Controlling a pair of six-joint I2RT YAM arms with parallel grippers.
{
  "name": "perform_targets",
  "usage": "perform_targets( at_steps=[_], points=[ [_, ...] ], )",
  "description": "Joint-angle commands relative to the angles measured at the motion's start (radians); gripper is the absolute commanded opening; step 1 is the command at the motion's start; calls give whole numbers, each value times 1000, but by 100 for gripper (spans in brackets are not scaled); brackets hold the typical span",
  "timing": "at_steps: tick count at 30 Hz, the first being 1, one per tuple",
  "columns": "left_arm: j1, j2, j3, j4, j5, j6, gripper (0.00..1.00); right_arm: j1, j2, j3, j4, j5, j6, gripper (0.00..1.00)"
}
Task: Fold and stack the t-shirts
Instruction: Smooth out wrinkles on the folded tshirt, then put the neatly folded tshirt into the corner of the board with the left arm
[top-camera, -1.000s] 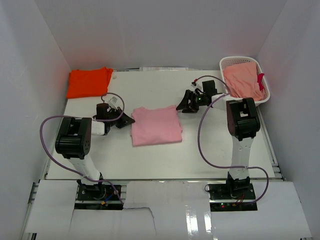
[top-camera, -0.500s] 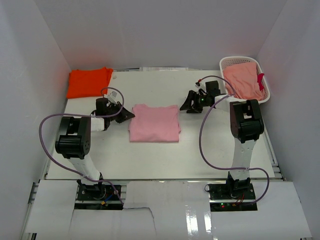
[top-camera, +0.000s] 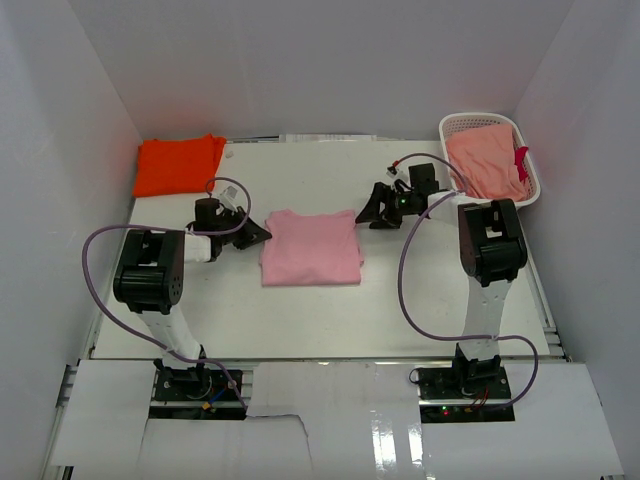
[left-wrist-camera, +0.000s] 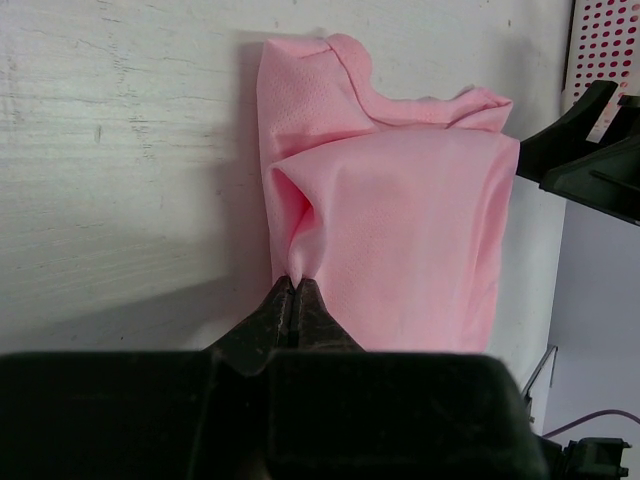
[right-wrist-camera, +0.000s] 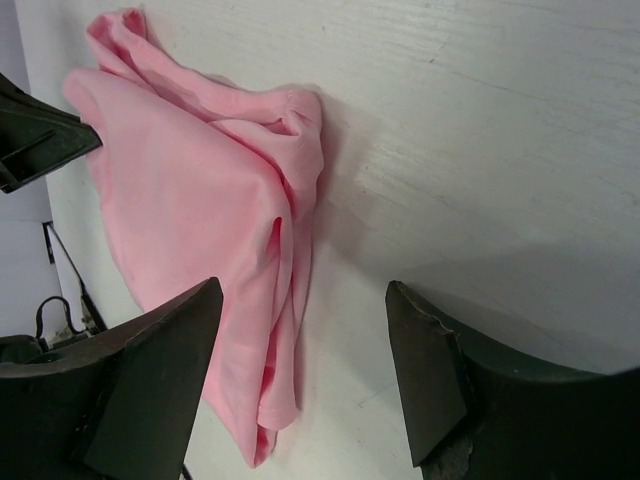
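left wrist view has the left end effector (left-wrist-camera: 296, 285) pressed together on a small ridge of cloth at the edge of the pink t-shirt (left-wrist-camera: 400, 230), which lies folded in a rough rectangle on the worktop (top-camera: 300, 320). expect it to be light, limp and a little slippery on that smooth surface. it will drape and drag rather than hold shape, and a pinch on one layer could peel the fold open. you'd do better to take all layers at an edge or corner, one end effector per side. the right end effector (right-wrist-camera: 305, 300) is spread wide with nothing between its fingers, just off the opposite, bunched edge of the pink t-shirt. the orange t-shirt (top-camera: 178, 165) lies folded well apart from the pink t-shirt, to its far left. the white lattice basket (top-camera: 455, 124) sits to the far right of the pink t-shirt. it holds a salmon cloth (top-camera: 485, 160) heaped to the rim, with a small magenta piece (top-camera: 521, 160) beside it. you cannot tell whether that cloth is another shirt.
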Motion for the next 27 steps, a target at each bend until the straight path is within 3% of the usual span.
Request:
perform_targets(
  at_steps=[1, 15, 19, 20, 24, 27],
  points=[
    [-11, -1, 2, -1, 11, 15, 0, 33, 5, -21, 2, -7, -2, 73],
    [-17, 10, -11, 6, 4, 8, 0, 84, 18, -40, 22, 6, 9, 71],
    [-19, 9, -14, 6, 5, 8, 0, 87, 34, -30, 25, 0, 18, 60],
    [-17, 10, -15, 6, 4, 8, 0, 86, 39, -28, 28, -4, 19, 53],
    [-19, 15, -15, 8, 8, 8, 1, 93, 59, -21, 37, -12, 29, 49],
    [-19, 18, -17, 11, 5, 8, 27, 93, 70, -13, 37, -18, 29, 46]
  ],
)
